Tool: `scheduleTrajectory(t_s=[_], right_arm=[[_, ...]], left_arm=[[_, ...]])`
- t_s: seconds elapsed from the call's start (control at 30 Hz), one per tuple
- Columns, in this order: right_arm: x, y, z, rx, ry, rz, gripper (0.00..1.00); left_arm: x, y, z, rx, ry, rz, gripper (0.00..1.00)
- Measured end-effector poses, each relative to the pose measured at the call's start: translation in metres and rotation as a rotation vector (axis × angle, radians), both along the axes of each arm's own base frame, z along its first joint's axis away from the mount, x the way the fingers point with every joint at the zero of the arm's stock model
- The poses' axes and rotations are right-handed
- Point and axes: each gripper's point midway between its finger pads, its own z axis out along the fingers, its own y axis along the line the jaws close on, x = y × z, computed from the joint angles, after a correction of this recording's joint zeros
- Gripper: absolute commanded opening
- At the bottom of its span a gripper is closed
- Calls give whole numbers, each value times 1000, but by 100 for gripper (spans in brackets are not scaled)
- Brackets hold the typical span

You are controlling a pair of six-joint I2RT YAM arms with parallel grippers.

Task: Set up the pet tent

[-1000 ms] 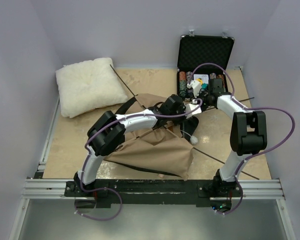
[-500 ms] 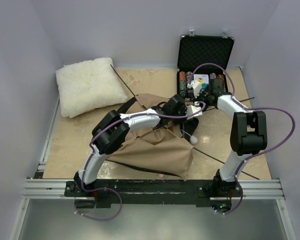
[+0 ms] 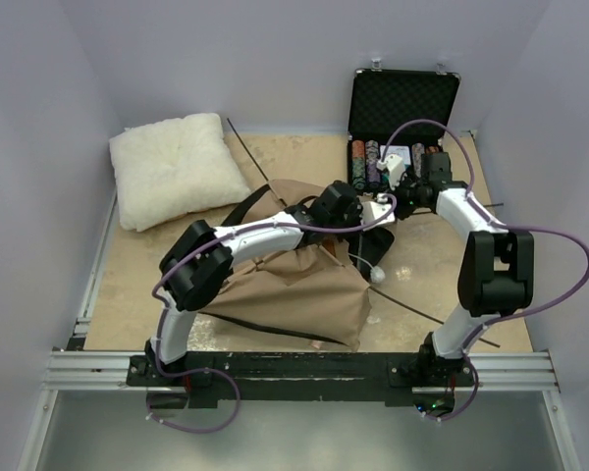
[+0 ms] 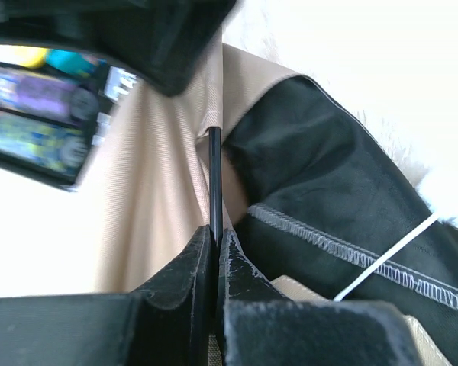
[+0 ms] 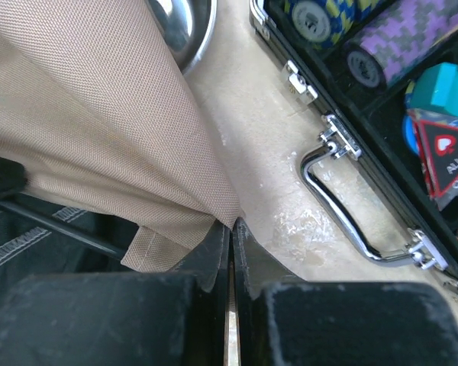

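Observation:
The pet tent [image 3: 294, 285] lies collapsed at mid-table, tan fabric with black lining. My left gripper [image 3: 366, 222] is at its far right corner and is shut on a thin black pole [image 4: 215, 175] that runs into a fabric sleeve; black mesh lining [image 4: 328, 198] and a white cord [image 4: 389, 255] lie beside it. My right gripper [image 3: 398, 199] is just beyond, next to the case, and is shut on a fold of the tan fabric's edge [image 5: 137, 137]. Loose poles lie at the back [image 3: 245, 152] and at the front right [image 3: 412, 306].
A fluffy white pillow [image 3: 172, 169] sits at the back left. An open black case of poker chips [image 3: 402, 103] stands at the back right; its chrome handle [image 5: 343, 206] is close to my right fingers. A shiny metal rim [image 5: 187, 30] shows behind the fabric.
My right gripper has stayed by the case, shut on the fabric corner. The left arm's elbow has swung left, and the tent's right side has lifted and tightened.

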Motion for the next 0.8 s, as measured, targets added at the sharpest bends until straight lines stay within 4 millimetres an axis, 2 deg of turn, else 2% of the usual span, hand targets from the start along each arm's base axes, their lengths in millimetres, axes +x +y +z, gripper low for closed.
scheduleTrajectory(t_s=[0.1, 0.13, 0.17, 0.27, 0.3, 0.37, 0.43, 0.53, 0.6, 0.7, 0.8], right_arm=[[-1, 1, 18, 32, -14, 5, 0], [-1, 3, 30, 44, -29, 11, 7], [0, 5, 43, 58, -47, 18, 23], [5, 8, 92, 99, -120, 19, 62], [8, 7, 111, 113, -157, 11, 67], [12, 5, 157, 153, -244, -4, 74], [5, 6, 202, 197, -327, -6, 78], [-21, 18, 264, 261, -439, 43, 79], [-47, 28, 292, 296, -488, 97, 78], [-89, 37, 307, 326, -506, 152, 75], [-122, 38, 285, 331, -458, 138, 76]], left_arm=[[-1, 3, 26, -28, -20, 4, 0], [-2, 5, 32, -34, -21, 7, 0], [-3, 7, 39, -40, -24, 9, 0], [-5, 13, 55, -45, -32, 17, 0], [-7, 17, 58, -37, -27, 21, 0], [-9, 26, 62, -21, -18, 31, 0], [-9, 34, 61, 0, -7, 41, 0], [-8, 42, 60, 18, 4, 56, 0], [-5, 47, 62, 19, 3, 67, 0], [-1, 55, 72, 12, -5, 82, 0], [3, 61, 93, -13, -26, 95, 0]])
